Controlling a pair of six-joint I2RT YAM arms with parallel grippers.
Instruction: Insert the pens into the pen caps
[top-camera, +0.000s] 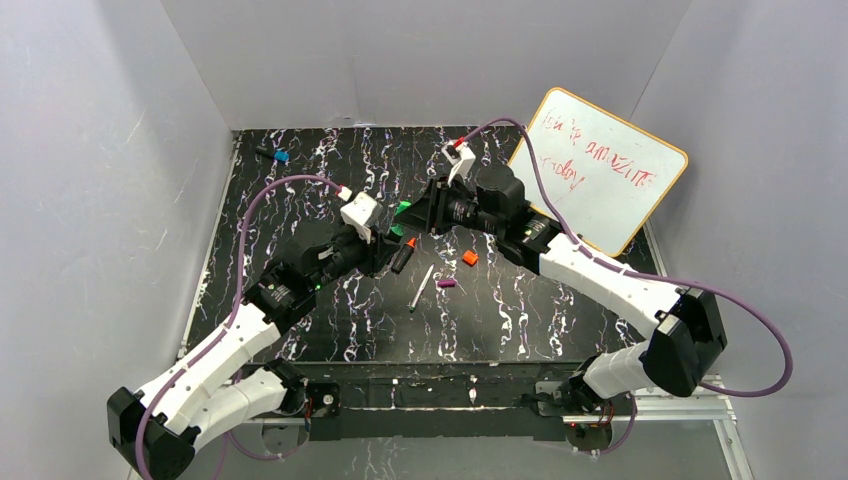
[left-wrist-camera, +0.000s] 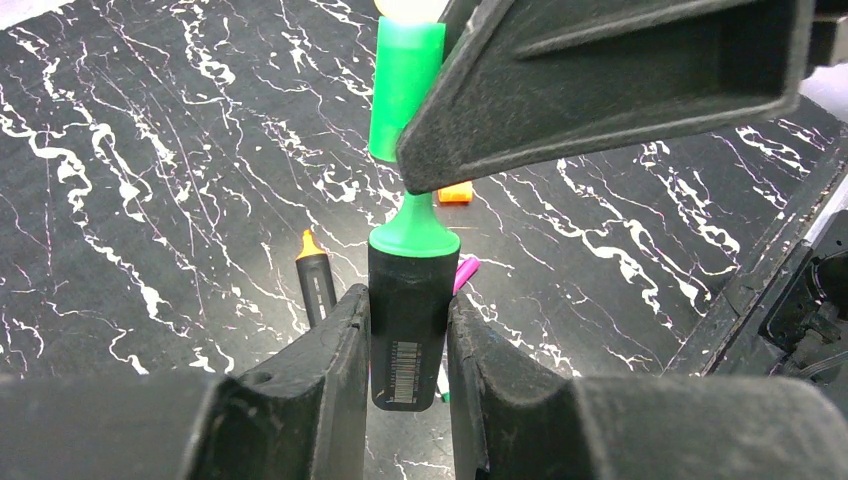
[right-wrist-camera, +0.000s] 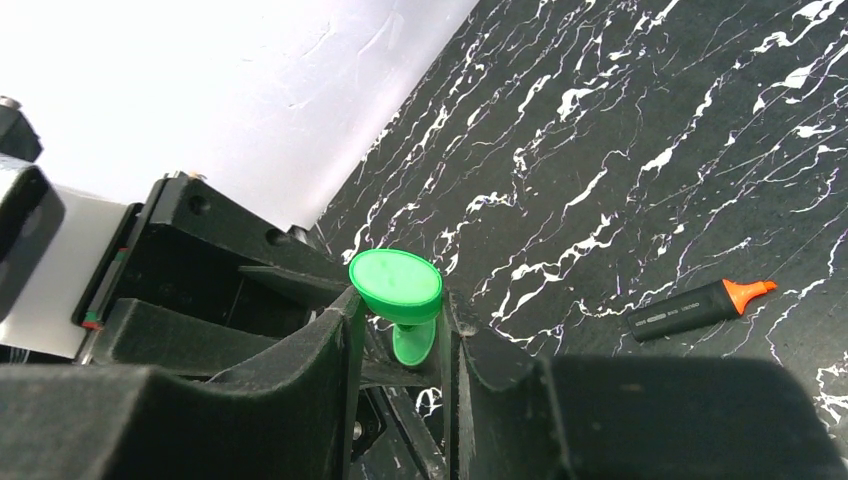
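black marbled desk (top-camera: 480, 330), white walls all round. left tool (left-wrist-camera: 405, 300) is clamped on the green-tipped marker (left-wrist-camera: 405, 340), held up off the desk. right tool (right-wrist-camera: 400, 310) pinches the green cap (right-wrist-camera: 395, 282) right over that tip, lined up but not pushed on yet, far as i can tell. so only one pen capped, the blue one at the back left. orange-tipped marker (top-camera: 403, 257), white pen (top-camera: 421, 289), orange cap (top-camera: 469, 258) and purple cap (top-camera: 446, 284) all lie loose between the arms, those two pairs left to do.
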